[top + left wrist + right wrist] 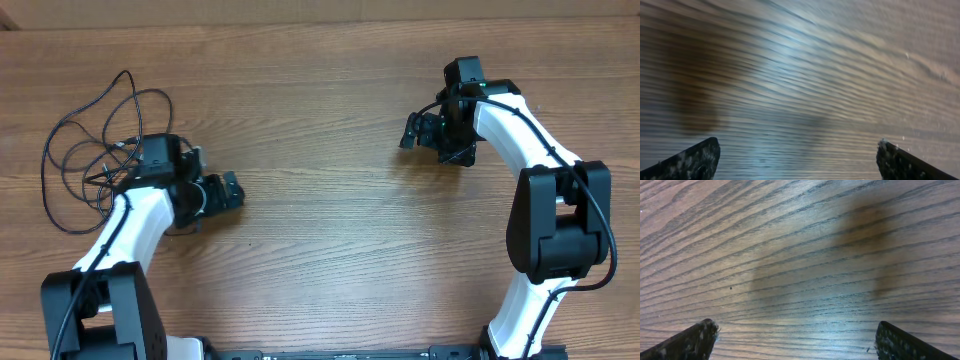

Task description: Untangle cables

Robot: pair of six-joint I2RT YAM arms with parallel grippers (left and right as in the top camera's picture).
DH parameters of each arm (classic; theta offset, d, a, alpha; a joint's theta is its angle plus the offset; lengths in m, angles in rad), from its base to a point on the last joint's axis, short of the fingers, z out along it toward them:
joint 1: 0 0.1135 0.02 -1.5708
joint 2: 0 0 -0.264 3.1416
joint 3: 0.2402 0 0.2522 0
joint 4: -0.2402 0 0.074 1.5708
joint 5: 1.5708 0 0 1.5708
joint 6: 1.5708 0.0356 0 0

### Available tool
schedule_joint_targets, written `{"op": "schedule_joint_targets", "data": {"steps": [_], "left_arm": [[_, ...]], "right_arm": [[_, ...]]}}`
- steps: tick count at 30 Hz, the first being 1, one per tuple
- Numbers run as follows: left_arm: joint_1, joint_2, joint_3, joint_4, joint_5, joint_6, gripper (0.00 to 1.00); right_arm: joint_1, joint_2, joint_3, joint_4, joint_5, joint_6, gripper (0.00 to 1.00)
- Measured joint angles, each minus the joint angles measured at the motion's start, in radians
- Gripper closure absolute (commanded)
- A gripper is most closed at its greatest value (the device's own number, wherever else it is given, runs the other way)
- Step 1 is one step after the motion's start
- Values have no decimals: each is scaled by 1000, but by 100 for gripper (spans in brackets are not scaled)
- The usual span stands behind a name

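The cables (100, 150) are found on the far left part of the wooden table (320, 230), lying as one loose tangle of thin black cords. Several wide loops are seen to overlap one another, and one loop is drawn out toward the far edge. The near right side of the tangle is covered by the wrist of the left arm (135, 215), so its course there cannot be traced. Plug ends are too small to be made out with certainty. The left gripper (228, 190) is placed just to the right of the tangle, over bare wood, and is pointed toward the table's centre. No cord is seen in it. In the left wrist view, which is blurred, the left gripper (797, 160) is shown with its two dark fingertips (695, 157) spread wide to the lower corners of the frame; only wood grain is seen between them. The right arm (545, 200) is extended along the right side of the table, and the right gripper (412, 130) is held well apart from the cables, across the table. In the right wrist view the right gripper (795, 340) is likewise shown spread wide, with its fingertips (690, 340) at the lower corners and nothing but bare, sharply rendered wood between them. A soft shadow is cast on the wood beneath each gripper.
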Motion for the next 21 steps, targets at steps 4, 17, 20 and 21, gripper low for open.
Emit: {"op": "schedule_joint_targets", "data": {"steps": [4, 17, 20, 21], "left_arm": [[-74, 14, -13, 26, 6, 0, 0], [-215, 42, -21, 95, 11, 1, 0], [-216, 42, -21, 95, 14, 0, 0], [-216, 42, -21, 95, 14, 1, 0]], "right_arm": [[0, 0, 0, 0, 0, 0, 0], [0, 0, 0, 0, 0, 0, 0], [0, 0, 0, 0, 0, 0, 0], [0, 0, 0, 0, 0, 0, 0]]}}
